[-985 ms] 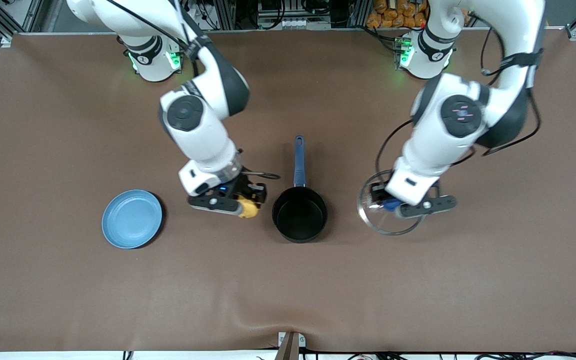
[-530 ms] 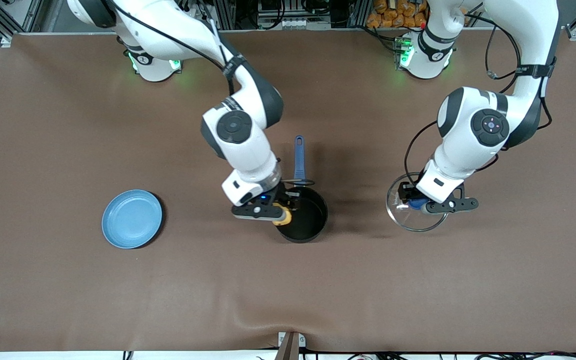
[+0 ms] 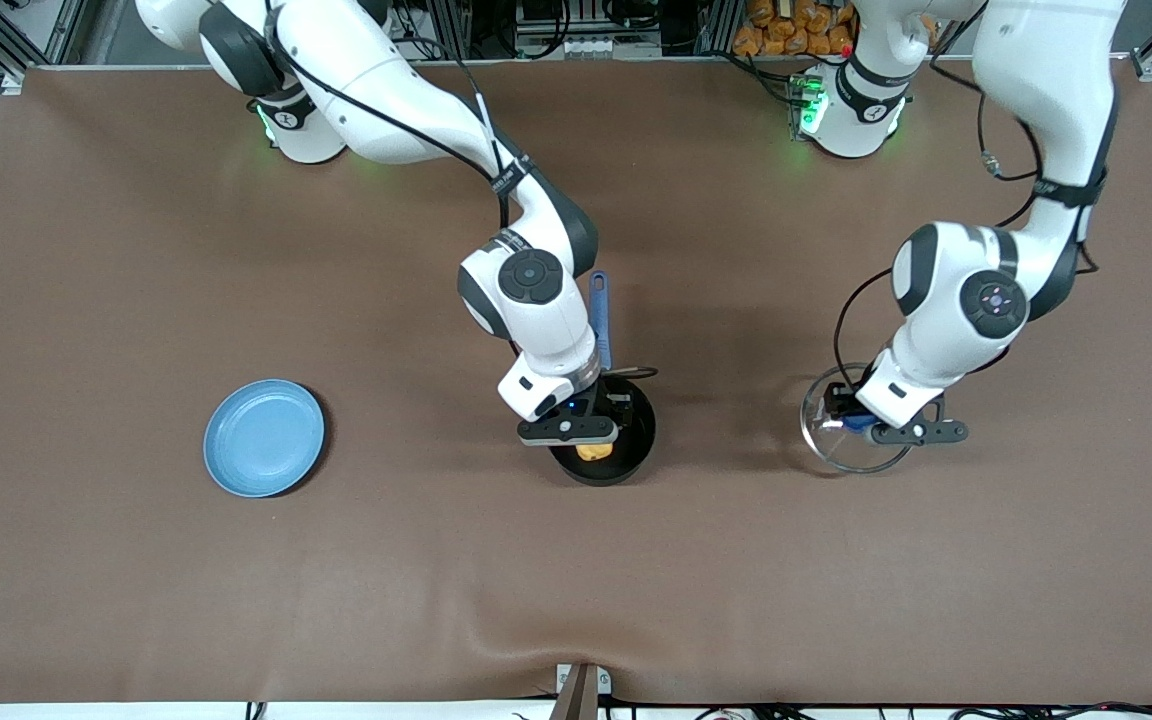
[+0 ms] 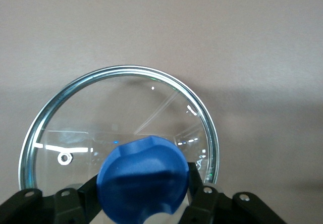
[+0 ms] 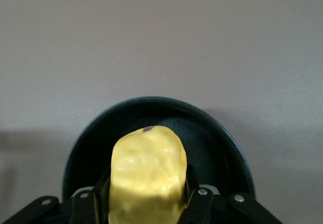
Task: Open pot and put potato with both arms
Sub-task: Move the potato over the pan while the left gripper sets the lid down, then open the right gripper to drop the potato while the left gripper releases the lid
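Black and open, the pot (image 3: 604,440) sits mid-table, its long blue handle (image 3: 599,318) pointing straight toward the robots' bases. I see my right pincer (image 3: 591,447) directly over the pot's mouth, clamped on the potato (image 3: 593,452); in the right wrist view the potato (image 5: 148,176) runs lengthwise out from between the fingers (image 5: 196,204). My left pincer (image 3: 851,425) grips the blue knob (image 4: 143,181) of the glass lid (image 3: 851,438), toward the left arm's end of the table (image 3: 136,250).
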`<state>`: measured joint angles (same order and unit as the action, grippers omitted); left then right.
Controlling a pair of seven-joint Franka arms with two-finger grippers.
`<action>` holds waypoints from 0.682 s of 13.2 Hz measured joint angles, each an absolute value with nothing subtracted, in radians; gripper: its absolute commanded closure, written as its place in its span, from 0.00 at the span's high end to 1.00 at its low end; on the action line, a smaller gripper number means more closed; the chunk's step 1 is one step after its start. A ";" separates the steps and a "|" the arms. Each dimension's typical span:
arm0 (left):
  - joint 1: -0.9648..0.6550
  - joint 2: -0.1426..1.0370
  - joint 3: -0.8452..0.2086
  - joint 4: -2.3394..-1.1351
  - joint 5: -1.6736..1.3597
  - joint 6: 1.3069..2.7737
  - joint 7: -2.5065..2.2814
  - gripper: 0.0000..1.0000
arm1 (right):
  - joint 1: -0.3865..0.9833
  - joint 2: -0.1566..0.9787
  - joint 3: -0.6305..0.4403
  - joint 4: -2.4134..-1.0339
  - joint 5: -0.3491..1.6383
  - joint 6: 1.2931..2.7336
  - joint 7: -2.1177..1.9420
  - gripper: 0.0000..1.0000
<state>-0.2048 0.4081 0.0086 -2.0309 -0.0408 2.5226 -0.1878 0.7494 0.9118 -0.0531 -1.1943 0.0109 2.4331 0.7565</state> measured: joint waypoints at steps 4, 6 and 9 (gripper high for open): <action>-0.205 0.474 0.007 -2.030 -0.041 2.610 -0.182 0.22 | 0.767 0.958 -0.057 -1.189 -0.010 2.467 0.757 0.02; -0.205 0.475 0.007 -2.030 -0.041 2.612 -0.182 0.63 | 0.778 0.978 -0.061 -1.188 -0.013 2.485 0.757 0.03; -0.205 0.478 0.007 -2.031 -0.040 2.613 -0.181 0.84 | 0.785 1.001 -0.064 -1.183 -0.015 2.505 0.757 0.09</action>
<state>-0.2053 0.4775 0.0071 -2.0305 -0.0405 2.6135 -0.1806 0.7848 1.0012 -0.0642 -1.1835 -0.0145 2.5046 0.7571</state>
